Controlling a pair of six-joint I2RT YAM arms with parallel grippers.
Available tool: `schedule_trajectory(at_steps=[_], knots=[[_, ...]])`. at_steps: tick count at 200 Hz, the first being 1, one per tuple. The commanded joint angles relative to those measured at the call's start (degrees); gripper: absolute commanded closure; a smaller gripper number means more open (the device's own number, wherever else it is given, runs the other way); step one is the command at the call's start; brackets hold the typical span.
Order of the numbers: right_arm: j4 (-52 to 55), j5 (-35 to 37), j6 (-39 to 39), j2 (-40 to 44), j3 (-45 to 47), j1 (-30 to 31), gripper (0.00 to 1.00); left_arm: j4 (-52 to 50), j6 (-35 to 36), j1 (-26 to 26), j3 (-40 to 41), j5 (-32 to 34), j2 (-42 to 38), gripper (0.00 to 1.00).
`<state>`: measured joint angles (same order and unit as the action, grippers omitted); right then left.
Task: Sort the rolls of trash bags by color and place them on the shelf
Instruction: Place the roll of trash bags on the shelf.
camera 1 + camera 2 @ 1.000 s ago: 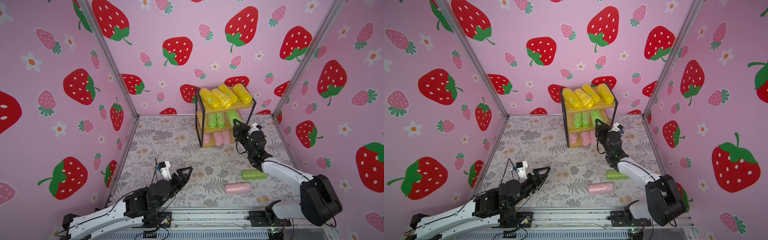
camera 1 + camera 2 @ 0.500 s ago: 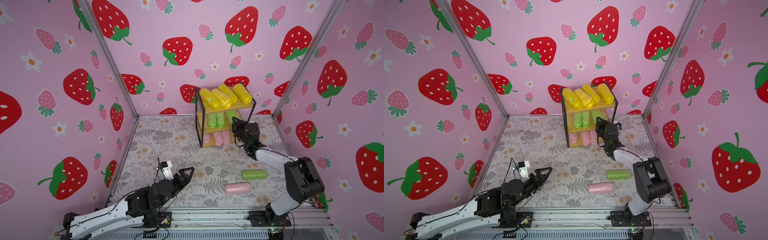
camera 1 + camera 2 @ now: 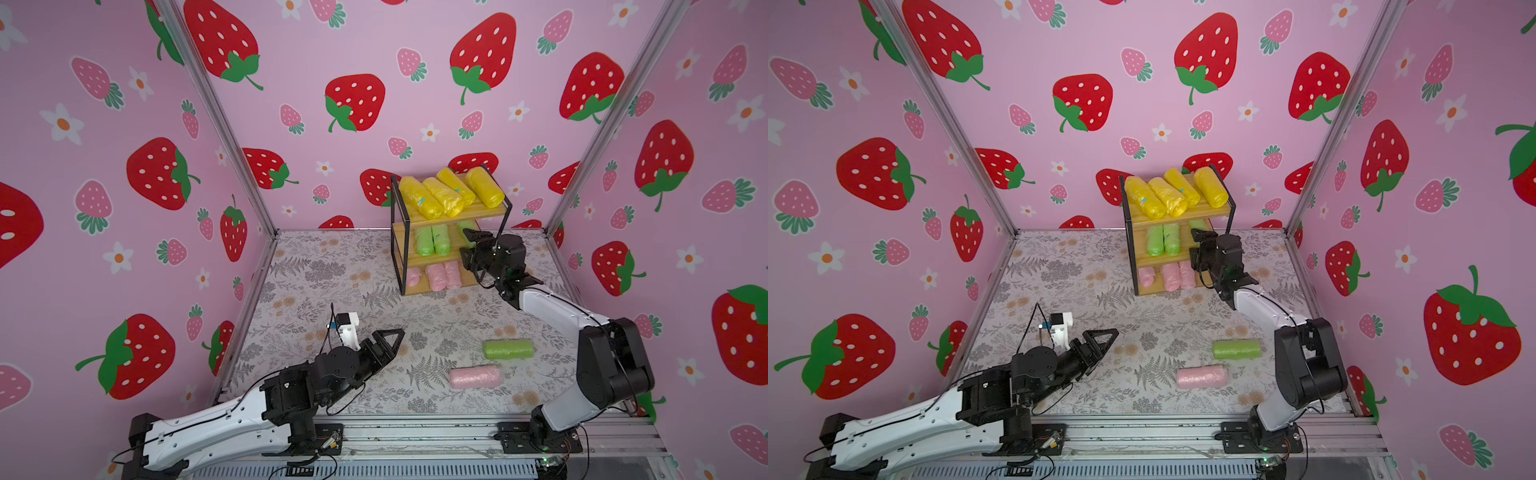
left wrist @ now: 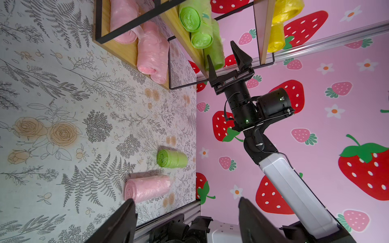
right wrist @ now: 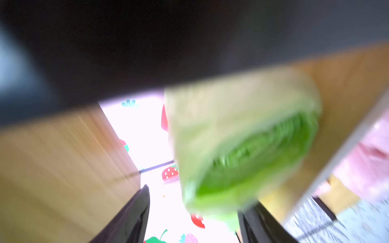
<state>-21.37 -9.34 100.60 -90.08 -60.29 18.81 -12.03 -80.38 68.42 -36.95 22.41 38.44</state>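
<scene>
The right claw (image 4: pixel 223 54) stood with its jaws spread wide at the middle board of the small wooden shelf in a black wire frame (image 3: pixel 478 212). A light green crinkly roll of trash bags (image 4: pixel 214 46) lay on that board just by its fingertips, apparently not gripped. To finish well, it should back straight out, jaws wide, clear of roll and wire. Behind it on the floral desk (image 3: pixel 332 270) lay a loose green roll (image 3: pixel 508 349) and a pale pink roll (image 3: pixel 474 376), the latter ahead of the wide-open left claw (image 3: pixel 390 338).
</scene>
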Motion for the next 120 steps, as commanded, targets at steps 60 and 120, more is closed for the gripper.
schedule_trajectory(at_steps=[60, 120], knots=[[12.1, -17.8, -0.7, 20.4, 16.2, -0.6, 0.3, -6.4, -3.8, 0.2, -2.6, -6.5, 4.6, 0.21], [44.4, -30.5, -42.5, 28.9, 12.7, -4.2, 0.29, -5.8, -5.3, 2.0, -3.3, -11.2, 10.5, 0.23]])
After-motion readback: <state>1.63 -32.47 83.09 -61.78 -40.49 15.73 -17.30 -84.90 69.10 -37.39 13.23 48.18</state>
